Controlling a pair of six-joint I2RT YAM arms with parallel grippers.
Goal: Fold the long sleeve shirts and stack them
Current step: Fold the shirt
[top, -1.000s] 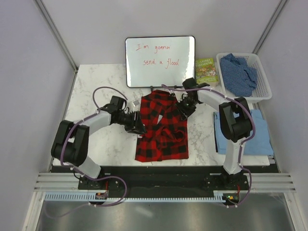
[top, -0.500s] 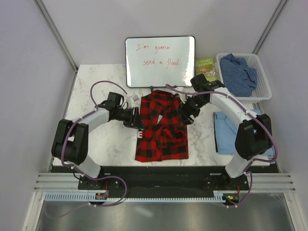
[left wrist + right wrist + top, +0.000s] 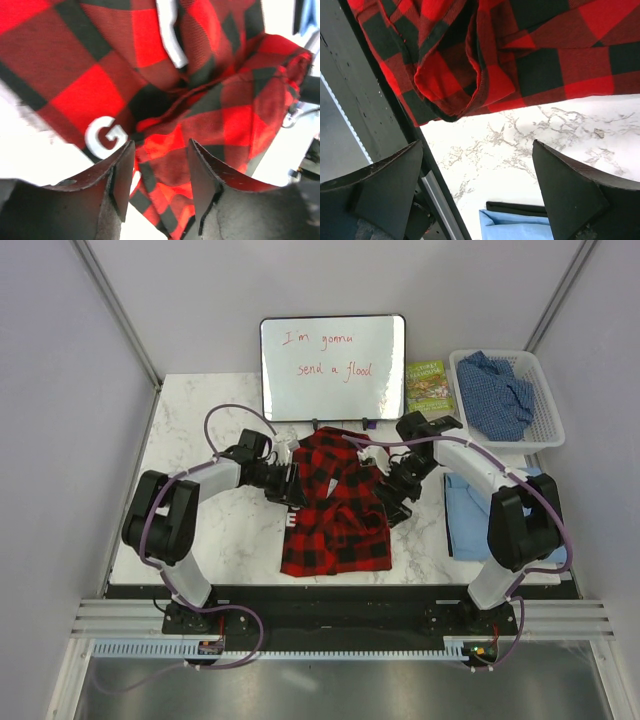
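The red-and-black checked flannel (image 3: 335,510) with white lettering lies crumpled at the table's middle. My left gripper (image 3: 293,485) is at its left edge. In the left wrist view its fingers (image 3: 161,145) stand apart, with a fold of flannel (image 3: 210,95) showing between them, not pinched. My right gripper (image 3: 393,508) hovers at the flannel's right edge, wide open (image 3: 477,147) over bare marble with nothing in it. The flannel's hem (image 3: 470,75) is just beyond it. A light blue shirt (image 3: 475,520) lies folded at the right. A darker blue speckled shirt (image 3: 497,390) sits in a basket.
A white basket (image 3: 545,425) stands at the back right, and a green book (image 3: 429,385) lies beside it. A whiteboard (image 3: 333,365) with red writing leans at the back. The marble table (image 3: 220,540) ends at a black rail (image 3: 375,130) near the arms' bases.
My right gripper opened wide, let go of the flannel and moved toward the near edge. My left gripper widened a little and shifted slightly back along the flannel's left edge.
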